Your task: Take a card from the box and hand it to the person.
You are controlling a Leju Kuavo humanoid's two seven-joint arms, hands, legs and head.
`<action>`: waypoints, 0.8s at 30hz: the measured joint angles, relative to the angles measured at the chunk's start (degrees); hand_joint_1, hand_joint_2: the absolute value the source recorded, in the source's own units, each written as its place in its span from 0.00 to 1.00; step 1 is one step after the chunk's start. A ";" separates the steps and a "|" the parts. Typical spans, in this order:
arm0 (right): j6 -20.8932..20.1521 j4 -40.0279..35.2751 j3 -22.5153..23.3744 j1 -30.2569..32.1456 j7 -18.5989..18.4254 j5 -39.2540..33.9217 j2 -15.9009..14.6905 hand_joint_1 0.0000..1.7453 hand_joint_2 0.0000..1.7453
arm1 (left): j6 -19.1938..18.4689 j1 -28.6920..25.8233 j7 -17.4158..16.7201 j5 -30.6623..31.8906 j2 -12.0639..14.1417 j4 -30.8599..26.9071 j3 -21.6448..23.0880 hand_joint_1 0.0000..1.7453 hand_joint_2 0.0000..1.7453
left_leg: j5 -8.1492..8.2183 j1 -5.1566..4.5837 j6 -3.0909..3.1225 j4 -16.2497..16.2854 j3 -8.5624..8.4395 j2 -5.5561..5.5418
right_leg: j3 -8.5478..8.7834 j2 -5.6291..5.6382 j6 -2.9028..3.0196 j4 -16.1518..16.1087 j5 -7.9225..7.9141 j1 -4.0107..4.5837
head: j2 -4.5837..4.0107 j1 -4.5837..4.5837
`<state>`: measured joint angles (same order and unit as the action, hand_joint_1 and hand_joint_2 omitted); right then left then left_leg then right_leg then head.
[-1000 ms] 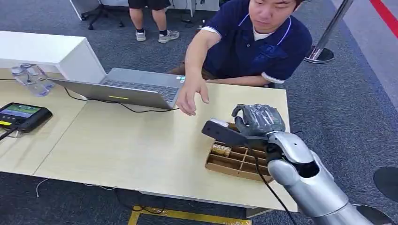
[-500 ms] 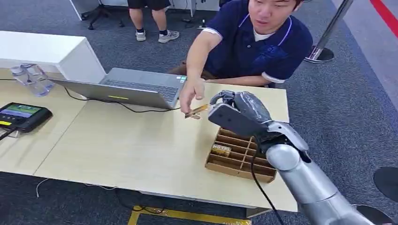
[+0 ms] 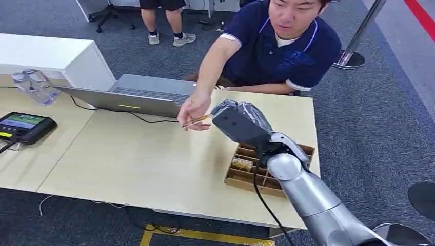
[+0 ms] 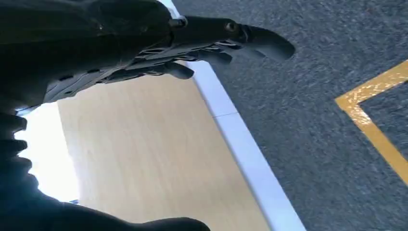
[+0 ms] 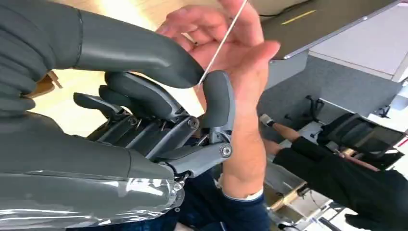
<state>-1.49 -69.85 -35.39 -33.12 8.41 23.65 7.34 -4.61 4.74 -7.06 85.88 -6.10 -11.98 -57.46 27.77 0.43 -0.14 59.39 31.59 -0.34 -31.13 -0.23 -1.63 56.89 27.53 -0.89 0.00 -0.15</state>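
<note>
Right hand (image 3: 237, 121) pinches one end of a thin, edge-on, tan card (image 3: 196, 121) between thumb and finger. Person's hand (image 3: 193, 109) grips its far end. Behind the hand, the cardboard box (image 3: 245, 177) sits on the tabletop (image 3: 133, 159). Left hand (image 4: 159, 53): empty, fingers extended.

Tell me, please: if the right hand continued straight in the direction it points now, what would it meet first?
Most likely the person's hand, which already holds the far end of the card just ahead of the right hand. Depth is somewhat unclear, but the laptop lies further on.
</note>
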 joint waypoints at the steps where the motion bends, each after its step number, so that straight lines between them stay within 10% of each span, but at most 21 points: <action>1: 0.09 0.39 0.02 -0.05 0.02 -0.02 0.11 1.00 1.00 | -0.02 0.00 -0.09 0.00 0.02 0.00 0.00 0.00 1.00 | 0.00 0.00 0.00 0.00 0.00 0.00 | 0.00 0.00 0.00 0.00 0.00 0.00 | 0.00 -0.02; 24: 0.09 4.72 0.13 -0.51 0.46 -0.50 0.81 1.00 1.00 | -0.04 0.00 -0.63 0.00 0.00 0.00 0.02 0.00 1.00 | 0.00 0.00 0.00 0.01 0.00 0.00 | -0.01 0.00 0.00 0.00 0.00 0.00 | 0.00 -0.02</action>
<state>-1.40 -65.13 -35.26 -33.63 8.87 23.15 8.15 -4.66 4.74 -7.69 85.88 -6.10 -11.98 -57.44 27.77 0.43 -0.14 59.40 31.59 -0.34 -31.14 -0.23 -1.63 56.89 27.53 -0.89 0.00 -0.17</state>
